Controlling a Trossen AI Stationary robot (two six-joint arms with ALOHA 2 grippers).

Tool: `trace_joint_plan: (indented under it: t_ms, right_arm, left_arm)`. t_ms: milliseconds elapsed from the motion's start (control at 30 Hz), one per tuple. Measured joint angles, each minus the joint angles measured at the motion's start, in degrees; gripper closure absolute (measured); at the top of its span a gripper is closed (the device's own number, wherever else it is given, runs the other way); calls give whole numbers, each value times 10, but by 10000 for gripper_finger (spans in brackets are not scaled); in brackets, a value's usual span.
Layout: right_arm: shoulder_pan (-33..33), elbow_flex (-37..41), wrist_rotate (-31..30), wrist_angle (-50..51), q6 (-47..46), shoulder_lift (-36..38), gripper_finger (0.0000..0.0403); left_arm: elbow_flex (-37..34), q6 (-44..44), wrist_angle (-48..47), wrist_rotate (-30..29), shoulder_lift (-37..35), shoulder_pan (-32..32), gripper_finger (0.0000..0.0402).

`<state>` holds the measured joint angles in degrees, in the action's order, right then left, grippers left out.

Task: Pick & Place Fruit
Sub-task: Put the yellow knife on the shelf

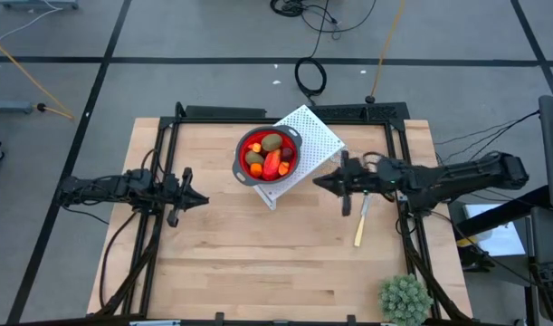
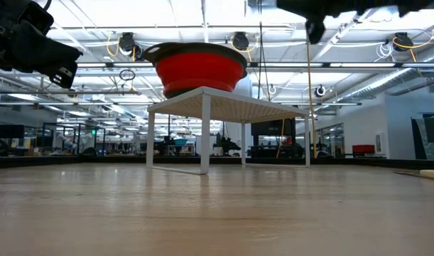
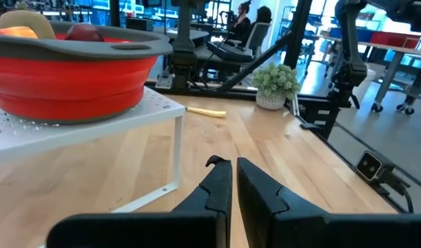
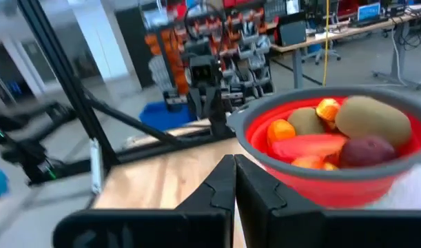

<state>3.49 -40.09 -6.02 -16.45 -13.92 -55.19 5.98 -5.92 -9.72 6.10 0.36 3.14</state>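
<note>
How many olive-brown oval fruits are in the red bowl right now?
2. One olive-brown oval lies at the bowl's rim, above a dark red ball; the other olive-brown oval sits further in among the orange pieces. More might be hidden beneath the pile.

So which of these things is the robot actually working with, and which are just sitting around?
Part of the job:
- toy fruit, all piled in the red bowl
- white perforated stand under the bowl
- right gripper beside the stand, jaws shut, empty
- left gripper, shut, waiting

Just lying about:
- knife with a pale yellow handle
- spiky green plant ball
</note>
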Motion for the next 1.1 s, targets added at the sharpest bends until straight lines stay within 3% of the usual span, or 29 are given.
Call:
trace_joint_plan:
  t_ms: [267,600,833,1100]
  right_arm:
    - [8,62,1,29,-17,128,402]
    - [8,46,-29,295,-127,239,403]
    - [8,-46,-27,535,-246,210,403]
    - [16,-152,34,726,-367,90,403]
  left_arm:
    - [0,27,1,-1,0,0,380]
    - [0,28,1,-35,0,0,380]
    - [0,28,1,-63,0,0,380]
    - [0,29,-5,-67,0,0,380]
